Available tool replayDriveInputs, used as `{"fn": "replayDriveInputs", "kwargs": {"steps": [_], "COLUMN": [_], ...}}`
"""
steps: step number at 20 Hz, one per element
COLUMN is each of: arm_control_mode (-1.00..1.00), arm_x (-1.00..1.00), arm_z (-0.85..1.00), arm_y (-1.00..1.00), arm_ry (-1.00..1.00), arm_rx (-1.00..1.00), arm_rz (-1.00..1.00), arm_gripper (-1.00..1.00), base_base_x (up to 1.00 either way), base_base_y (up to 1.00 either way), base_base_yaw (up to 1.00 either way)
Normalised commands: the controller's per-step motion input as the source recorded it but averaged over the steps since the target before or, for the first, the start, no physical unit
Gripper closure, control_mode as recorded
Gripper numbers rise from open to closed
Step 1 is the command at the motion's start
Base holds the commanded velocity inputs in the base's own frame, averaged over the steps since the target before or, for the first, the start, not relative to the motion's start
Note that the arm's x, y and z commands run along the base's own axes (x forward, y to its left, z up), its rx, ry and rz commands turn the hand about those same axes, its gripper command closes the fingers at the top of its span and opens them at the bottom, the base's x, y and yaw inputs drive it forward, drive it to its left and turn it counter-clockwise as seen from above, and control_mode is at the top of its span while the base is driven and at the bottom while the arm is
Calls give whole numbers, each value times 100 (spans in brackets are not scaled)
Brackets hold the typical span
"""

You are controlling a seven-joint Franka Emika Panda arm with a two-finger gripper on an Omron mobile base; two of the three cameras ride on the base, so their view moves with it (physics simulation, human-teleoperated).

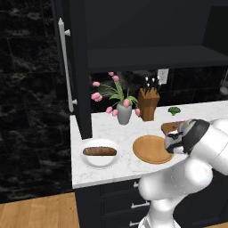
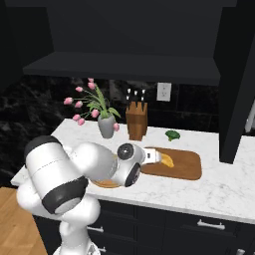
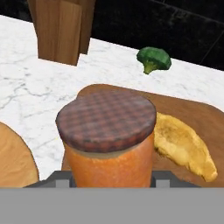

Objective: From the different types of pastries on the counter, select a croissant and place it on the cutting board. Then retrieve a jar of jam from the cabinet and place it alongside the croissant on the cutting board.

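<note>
Hand view has the jar close and upright, plaid lid toward the camera, with the gripper pinching its orange body low on both sides; holding it by the sides keeps the base free to meet the wood flat. It is at the left end of the board, with the croissant just beside it to the right, so the jar goes into the bare spot rather than onto the pastry. Whether its base is already touching the board I cannot tell. Right base view shows the gripper reaching in low from the board's left edge, next to the croissant. Behind stand the knife block and a broccoli on the counter. I judge the croissant step done and the jar placement nearly finished
</note>
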Motion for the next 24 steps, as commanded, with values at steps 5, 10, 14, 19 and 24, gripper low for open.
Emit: {"fn": "replayDriveInputs", "kwargs": {"steps": [5, 10, 14, 19, 24], "arm_control_mode": [-100, -100, -100, -100, -100], "arm_x": [32, 31, 37, 29, 6], "arm_z": [-28, 0, 0, -30, -77], "arm_y": [-34, -59, -62, -59, -60], "arm_ry": [0, 0, 0, 0, 0], "arm_rx": [10, 8, 7, 7, 5], "arm_rz": [0, -1, -1, 0, 0], "arm_gripper": [100, 100, 100, 100, 100], "base_base_x": [0, 0, 0, 0, 0], "base_base_y": [0, 0, 0, 0, 0], "base_base_yaw": [0, 0, 0, 0, 0]}}
